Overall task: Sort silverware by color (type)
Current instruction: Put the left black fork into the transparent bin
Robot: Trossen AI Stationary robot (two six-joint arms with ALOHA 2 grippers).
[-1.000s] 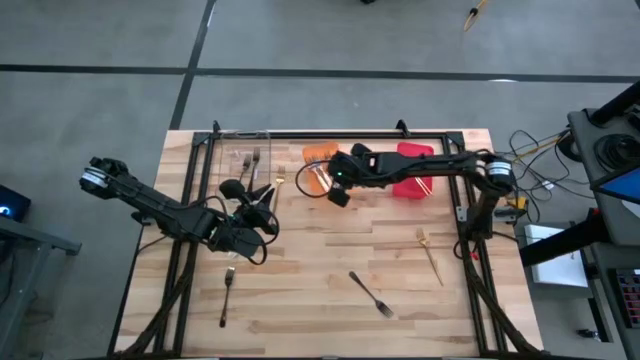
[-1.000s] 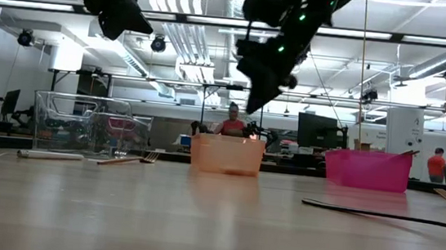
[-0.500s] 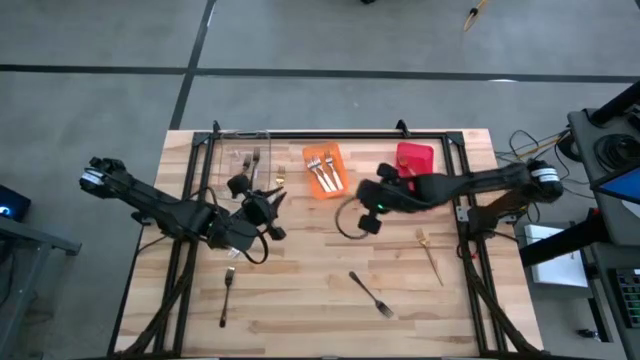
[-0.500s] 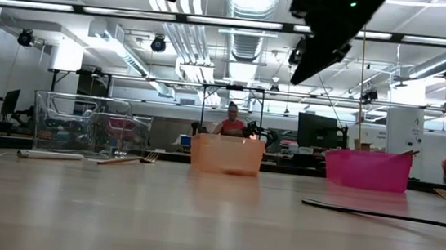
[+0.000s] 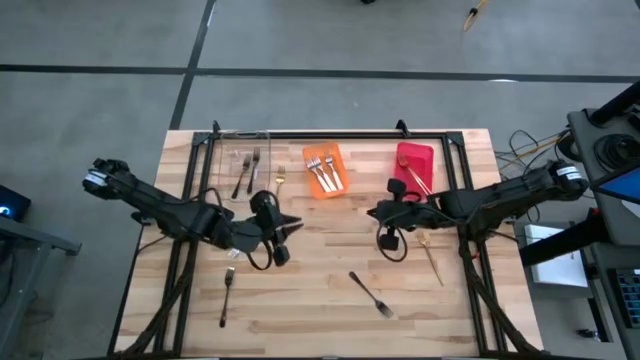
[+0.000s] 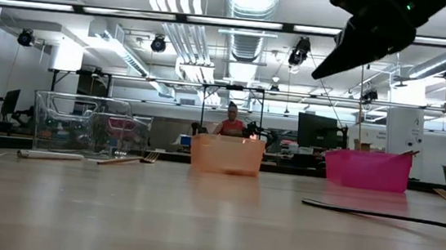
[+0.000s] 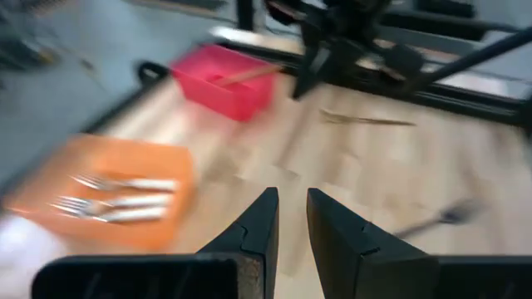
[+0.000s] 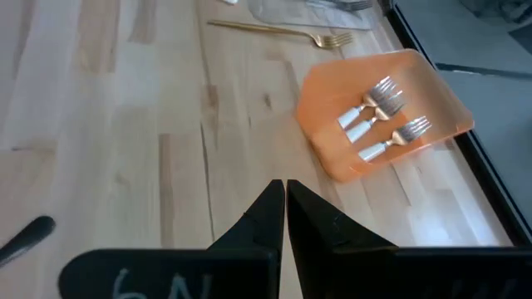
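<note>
Right of centre in the high view, the right pincer (image 5: 378, 213) hangs shut and seemingly empty near a slim gold fork (image 5: 430, 252) on the wooden worktop (image 5: 320, 300); it should open, then straddle the handle squarely.

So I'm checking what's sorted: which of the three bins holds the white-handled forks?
The orange bin, the middle one along the table's far edge, holds the white-handled forks. The clear bin has dark forks, the red bin a gold one.
</note>
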